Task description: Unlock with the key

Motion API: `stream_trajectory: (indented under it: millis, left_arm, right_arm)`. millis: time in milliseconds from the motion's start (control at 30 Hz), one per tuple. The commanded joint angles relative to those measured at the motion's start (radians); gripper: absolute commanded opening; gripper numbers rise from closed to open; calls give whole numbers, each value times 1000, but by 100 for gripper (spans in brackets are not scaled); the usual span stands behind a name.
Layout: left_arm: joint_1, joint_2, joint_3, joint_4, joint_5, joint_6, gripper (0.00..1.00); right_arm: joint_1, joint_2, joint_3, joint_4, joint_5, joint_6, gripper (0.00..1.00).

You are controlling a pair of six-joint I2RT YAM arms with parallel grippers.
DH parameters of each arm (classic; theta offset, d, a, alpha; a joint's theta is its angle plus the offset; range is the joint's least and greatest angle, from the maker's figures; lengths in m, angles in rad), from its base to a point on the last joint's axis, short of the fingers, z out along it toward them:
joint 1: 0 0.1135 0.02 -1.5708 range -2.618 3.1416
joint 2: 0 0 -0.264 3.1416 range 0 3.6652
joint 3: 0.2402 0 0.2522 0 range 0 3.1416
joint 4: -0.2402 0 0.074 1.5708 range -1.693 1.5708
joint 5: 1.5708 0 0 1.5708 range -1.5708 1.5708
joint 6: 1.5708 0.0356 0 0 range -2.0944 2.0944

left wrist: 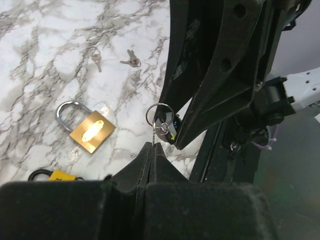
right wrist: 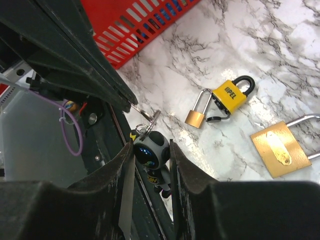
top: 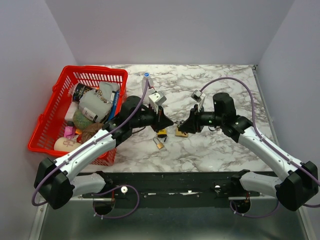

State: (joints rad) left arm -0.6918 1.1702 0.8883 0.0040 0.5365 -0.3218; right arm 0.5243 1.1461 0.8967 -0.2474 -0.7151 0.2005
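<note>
left end effector [left wrist: 152, 150] is clamped shut on the key [left wrist: 154, 134], held above the table [left wrist: 40, 50] between the arms. right end effector [right wrist: 151, 145], partly open, grips the fob [right wrist: 149, 155] on the same ring [left wrist: 152, 111]. brass padlock [left wrist: 88, 129] lies nearby on the table.

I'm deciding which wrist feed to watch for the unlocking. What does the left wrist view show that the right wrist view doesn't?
Only left wrist: two loose keys on the marble.
Only right wrist: the red basket and a small brass padlock beside the yellow padlock.
Both: the left gripper shut on the key, the right gripper holding its round fob, the large brass padlock, and the yellow padlock, though left wrist catches only its edge.
</note>
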Motion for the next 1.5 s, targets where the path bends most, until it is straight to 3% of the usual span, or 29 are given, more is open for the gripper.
stream_trajectory:
  millis: [0,33,133,333,533,767,1000,1233,1467]
  left_arm:
    - [-8,-15,35,-96,-86,89,0]
    - [-6,-6,40,-107,-86,95,0]
    - [-8,17,63,-147,-44,124,0]
    - [-20,20,72,-185,11,191,0]
    - [-26,43,93,-231,177,245,0]
    - [-28,52,101,-259,255,263,0]
    - [-28,75,113,-279,289,270,0]
    - [-28,69,112,-279,270,273,0]
    - [-31,63,110,-268,276,267,0]
  right_arm:
    - [6,-19,-34,25,61,-3,33]
    - [6,-29,-39,26,66,-4,46]
    - [6,-49,-54,26,95,-18,57]
    - [6,-131,-90,34,135,-65,60]
    - [13,-181,-139,99,69,-72,55]
    - [43,-174,-170,148,3,-66,53]
    - [71,-166,-182,212,-26,-42,47]
    - [91,-134,-176,188,-50,-50,33]
    - [91,-117,-171,163,-76,-62,29]
